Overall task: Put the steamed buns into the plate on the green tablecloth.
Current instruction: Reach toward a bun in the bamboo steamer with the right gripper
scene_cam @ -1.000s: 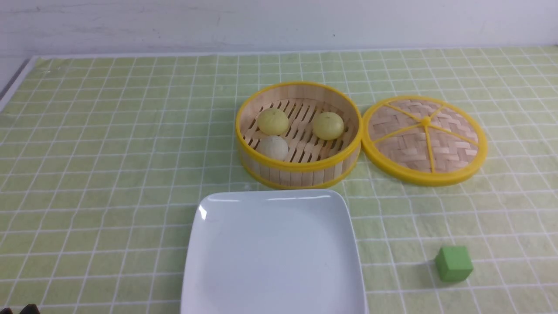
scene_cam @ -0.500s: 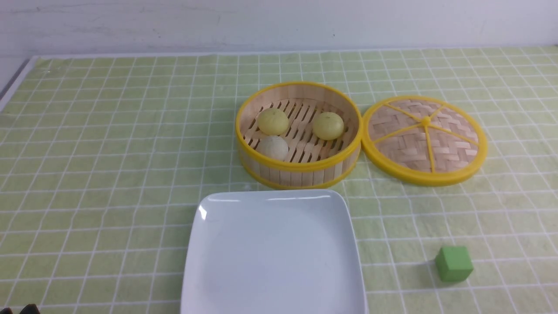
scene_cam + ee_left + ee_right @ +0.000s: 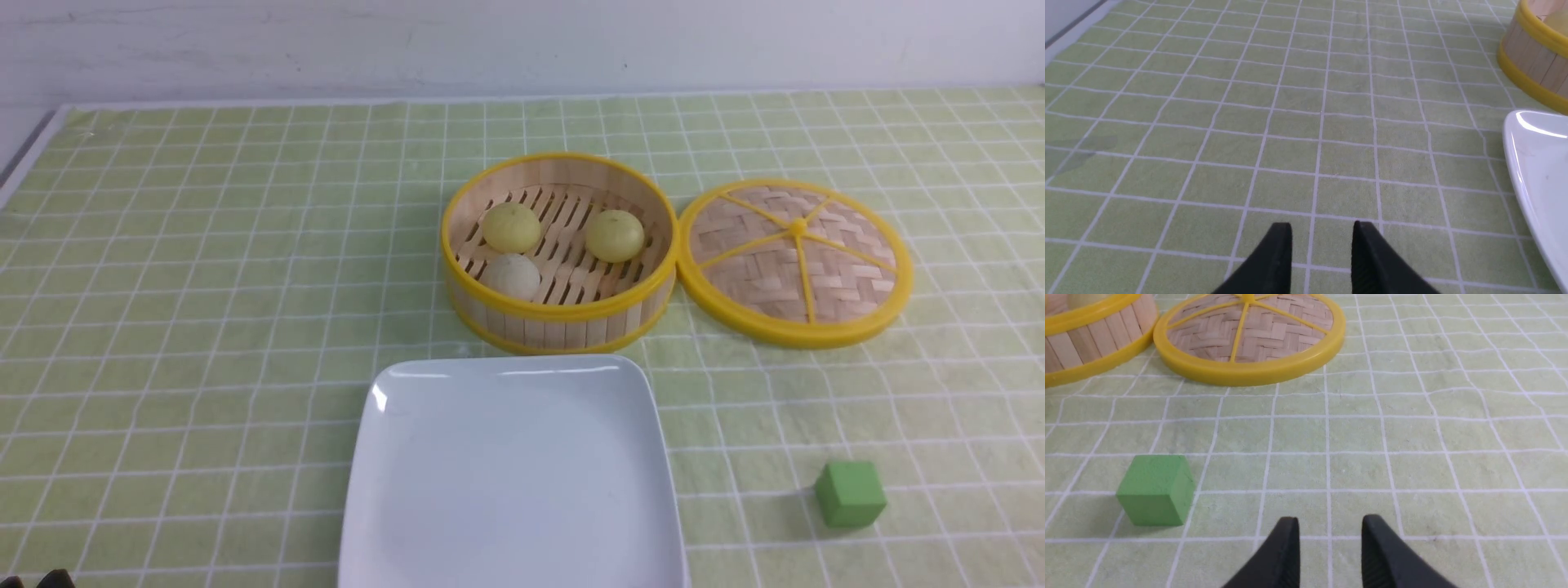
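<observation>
Three steamed buns sit in the round yellow-rimmed bamboo steamer (image 3: 559, 314): a pale yellow one (image 3: 511, 227) at back left, a pale yellow one (image 3: 615, 235) at back right, a greyish-beige one (image 3: 510, 275) at front left. The white square plate (image 3: 513, 482) lies empty on the green tablecloth (image 3: 204, 327), just in front of the steamer. My left gripper (image 3: 1323, 228) is open and empty over bare cloth, left of the plate's edge (image 3: 1527, 163). My right gripper (image 3: 1331, 522) is open and empty over cloth, right of the green cube (image 3: 1155, 490).
The steamer's woven lid (image 3: 796, 261) lies flat to the right of the steamer and shows in the right wrist view (image 3: 1249, 335). A green cube (image 3: 850, 492) sits at the front right. The cloth's left edge (image 3: 33, 147) runs by a grey strip.
</observation>
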